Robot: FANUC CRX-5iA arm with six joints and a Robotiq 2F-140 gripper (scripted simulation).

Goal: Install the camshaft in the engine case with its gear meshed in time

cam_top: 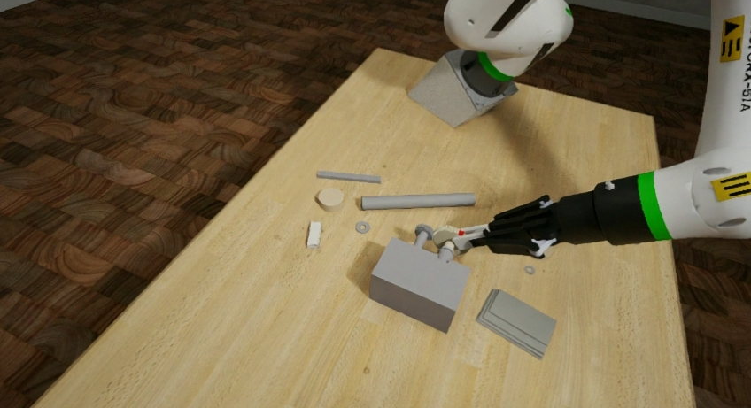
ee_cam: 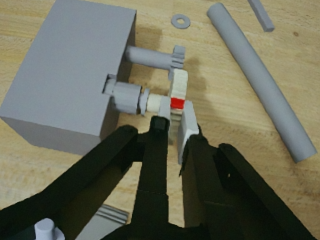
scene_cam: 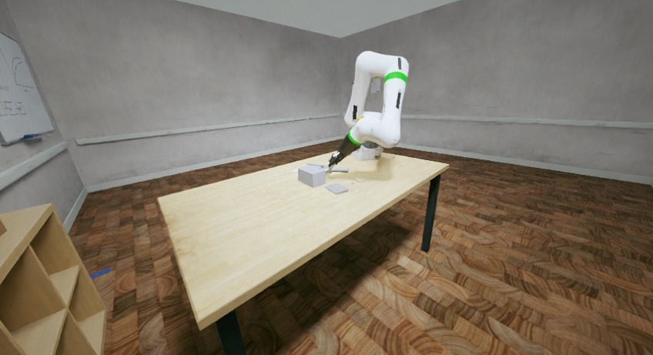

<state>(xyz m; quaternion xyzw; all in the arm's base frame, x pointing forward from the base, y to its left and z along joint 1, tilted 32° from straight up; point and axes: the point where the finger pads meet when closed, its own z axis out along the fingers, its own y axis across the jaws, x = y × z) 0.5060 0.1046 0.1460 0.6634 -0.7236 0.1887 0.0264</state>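
Observation:
The grey engine case stands upright. The small crank gear is on a grey shaft from its front. My gripper is shut on the camshaft's cream big gear, one finger on each face. A red mark shows on its rim. The camshaft's cream shaft points into the grey bearing; a short cream length shows outside. The big gear's upper rim is at the crank gear's lower edge; tooth contact and the marked tooth are unclear.
A long grey rod, a thin bar, a washer, a cream disc and a white block lie beyond the case. Stacked grey plates and another washer lie to its right.

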